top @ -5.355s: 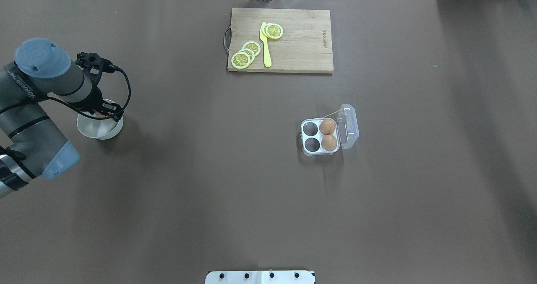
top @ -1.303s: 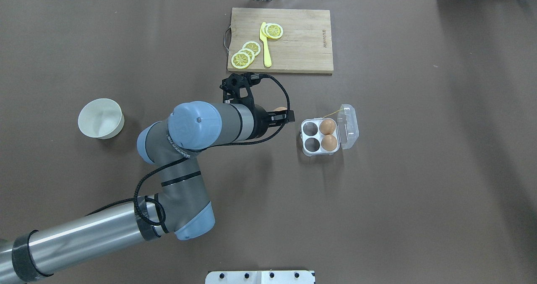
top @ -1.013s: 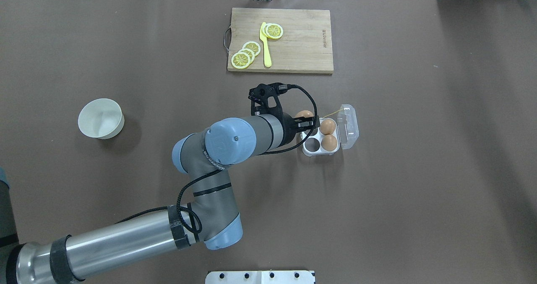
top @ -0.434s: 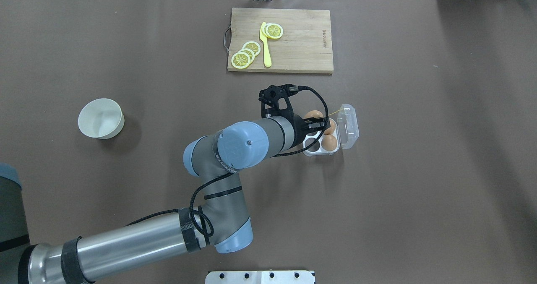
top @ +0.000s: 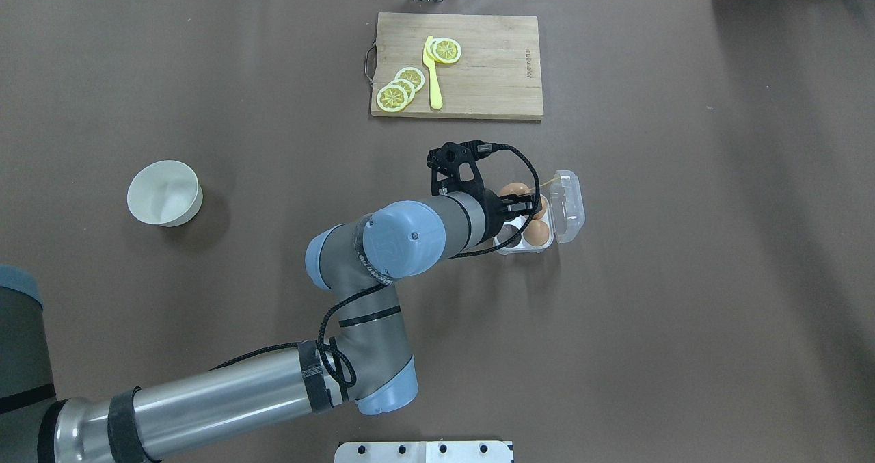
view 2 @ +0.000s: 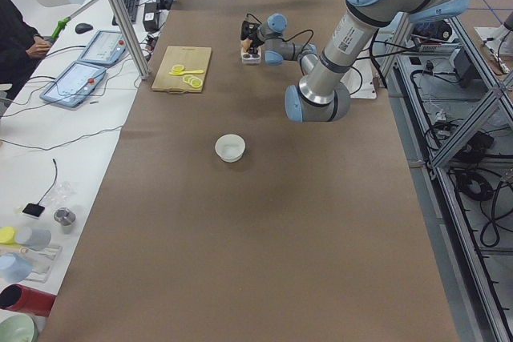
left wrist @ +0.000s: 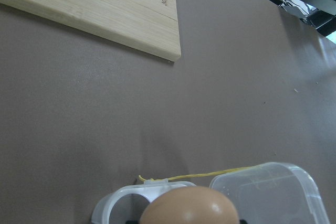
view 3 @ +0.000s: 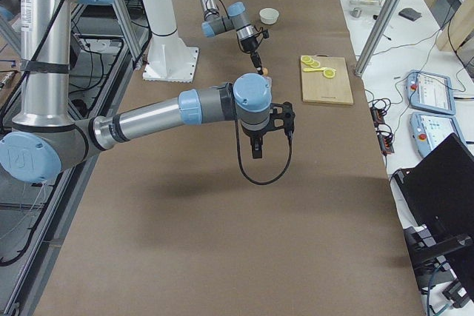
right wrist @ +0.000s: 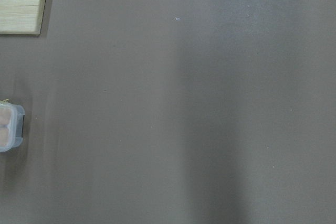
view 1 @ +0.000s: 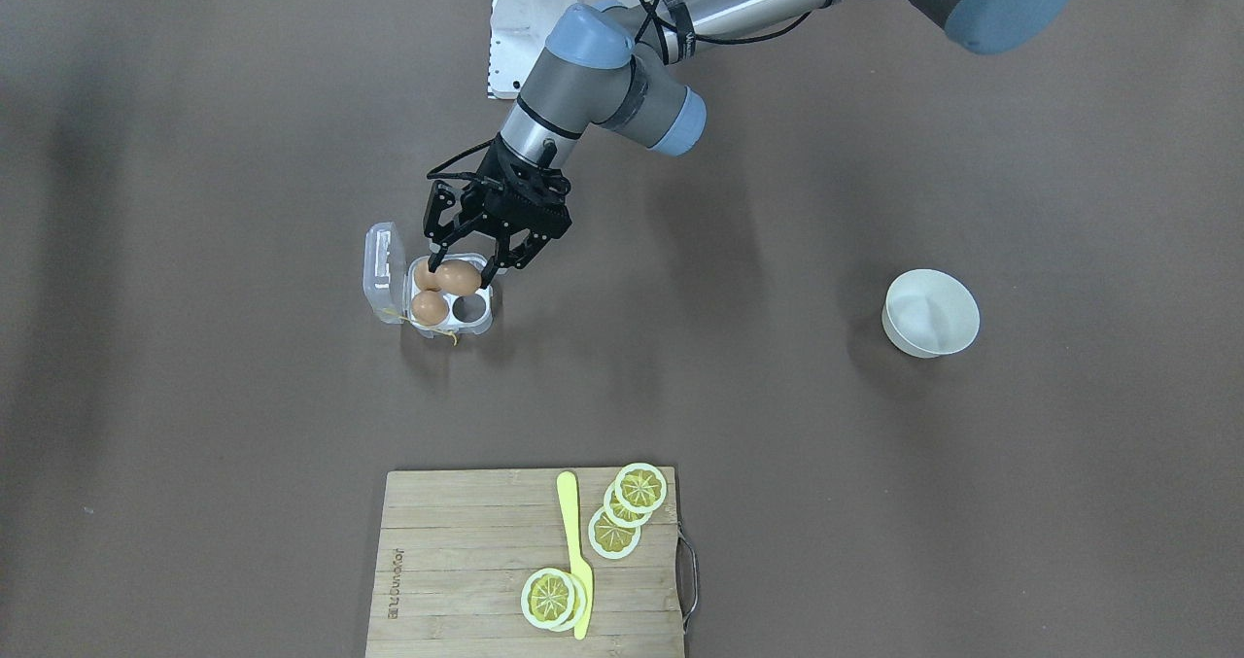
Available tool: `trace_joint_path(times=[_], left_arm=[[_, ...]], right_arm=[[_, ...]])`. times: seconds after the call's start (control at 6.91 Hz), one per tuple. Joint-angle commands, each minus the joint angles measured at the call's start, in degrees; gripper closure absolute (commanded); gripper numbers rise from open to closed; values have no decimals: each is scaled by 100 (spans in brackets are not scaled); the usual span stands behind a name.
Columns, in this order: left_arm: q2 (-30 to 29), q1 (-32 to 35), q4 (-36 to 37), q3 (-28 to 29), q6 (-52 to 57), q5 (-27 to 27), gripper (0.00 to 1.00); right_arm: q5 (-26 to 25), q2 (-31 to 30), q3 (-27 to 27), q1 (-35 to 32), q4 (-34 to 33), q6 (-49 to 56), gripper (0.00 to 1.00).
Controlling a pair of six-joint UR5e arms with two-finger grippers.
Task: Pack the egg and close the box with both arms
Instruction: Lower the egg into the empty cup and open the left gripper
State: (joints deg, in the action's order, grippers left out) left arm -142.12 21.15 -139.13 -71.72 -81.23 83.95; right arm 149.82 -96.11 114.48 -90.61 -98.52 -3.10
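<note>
Holding the egg (view 1: 457, 277) between its fingers, the left end effector (view 1: 465, 271) hangs just above the box (view 1: 479, 328), closed only as far as the egg allows. The egg sits over the tray's side away from the open lid (view 1: 382, 267); which empty cell it lines up with cannot be told. Two other eggs (view 1: 429, 305) fill the lid-side cells. The right end effector (view 3: 257, 147) hangs well apart over the surface (view 1: 777, 396); its opening cannot be told.

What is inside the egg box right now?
Two brown eggs sit in the box beside its lid; one cell is empty. The left gripper and its held egg cover the fourth cell.
</note>
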Motion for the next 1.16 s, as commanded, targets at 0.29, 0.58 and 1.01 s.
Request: trace_joint_path(times=[0.29, 0.58, 1.01], left_arm=[[-35, -6, 0, 167, 2, 7, 50], [-9, -58, 0, 194, 2, 7, 50], [0, -111, 0, 168, 2, 7, 47]], right_arm=[[3, 5, 4, 0, -9, -6, 0], [3, 5, 4, 0, -9, -6, 0], [12, 5, 4, 0, -9, -6, 0]])
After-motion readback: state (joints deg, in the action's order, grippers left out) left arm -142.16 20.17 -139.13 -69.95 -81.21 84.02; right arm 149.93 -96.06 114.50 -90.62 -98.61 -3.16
